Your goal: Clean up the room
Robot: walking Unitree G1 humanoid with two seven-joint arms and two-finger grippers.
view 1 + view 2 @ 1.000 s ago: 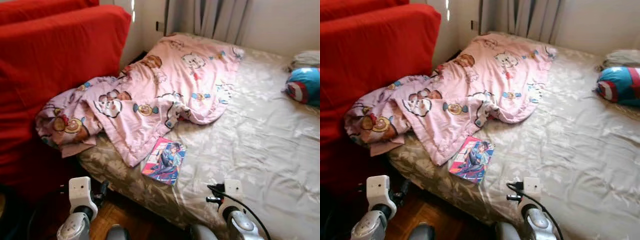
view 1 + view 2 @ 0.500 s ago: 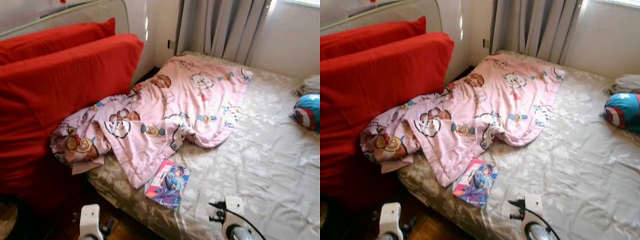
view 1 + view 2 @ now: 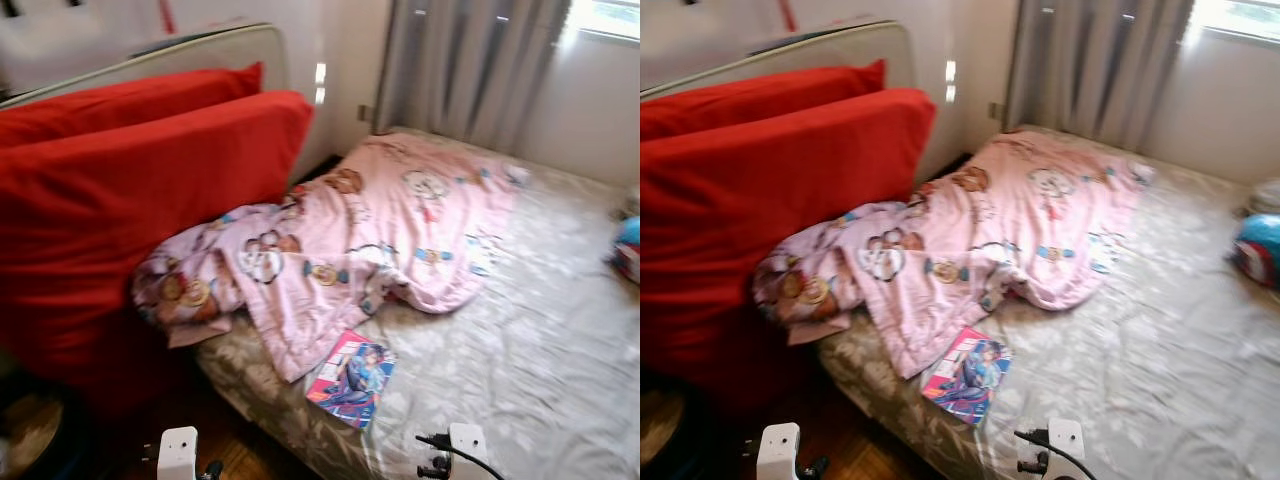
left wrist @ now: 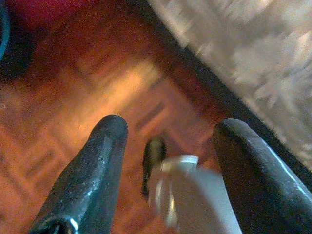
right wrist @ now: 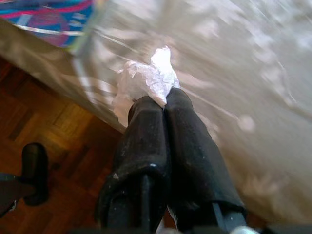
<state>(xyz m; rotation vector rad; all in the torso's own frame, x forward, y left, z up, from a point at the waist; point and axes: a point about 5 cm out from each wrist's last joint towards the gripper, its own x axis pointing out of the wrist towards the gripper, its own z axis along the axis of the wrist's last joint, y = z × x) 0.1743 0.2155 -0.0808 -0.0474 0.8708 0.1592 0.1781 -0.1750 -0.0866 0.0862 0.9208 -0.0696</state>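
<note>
Nearest the camera, the tops of both wrists show at the lower edge of the head views, the right one over the near edge of the bed (image 3: 560, 340). The left pincer (image 4: 168, 141) hangs over the brown parquet floor (image 4: 73, 97) beside the bed, its two black fingers (image 4: 97, 165) spread well apart with nothing between them. The right pincer (image 5: 163, 105) is closed, its fingers pressed together and clamped on a crumpled white paper wad (image 5: 144, 80) that sticks out past the fingertips; it is held above the beige patterned bedsheet at the bed's near edge. A colourful book (image 3: 351, 378) with a cartoon cover lies flat on the sheet close to that edge, just beside the lower hem of the blanket (image 3: 380, 230). The blanket is pink with cartoon prints, rumpled, spread across the left half of the bed, and one end bunches over the bed's left side against the red cushions (image 3: 130, 200). These two large red cushions stand upright to the left of the bed, one behind the other. At the right edge of the frame a blue, red and white pillow (image 3: 1258, 250) rests on the bed, well apart from the book. Farther back, grey curtains (image 3: 470, 60) hang behind the bed, with a bright window (image 3: 605, 15) at the upper right. Both head views are somewhat blurred.
</note>
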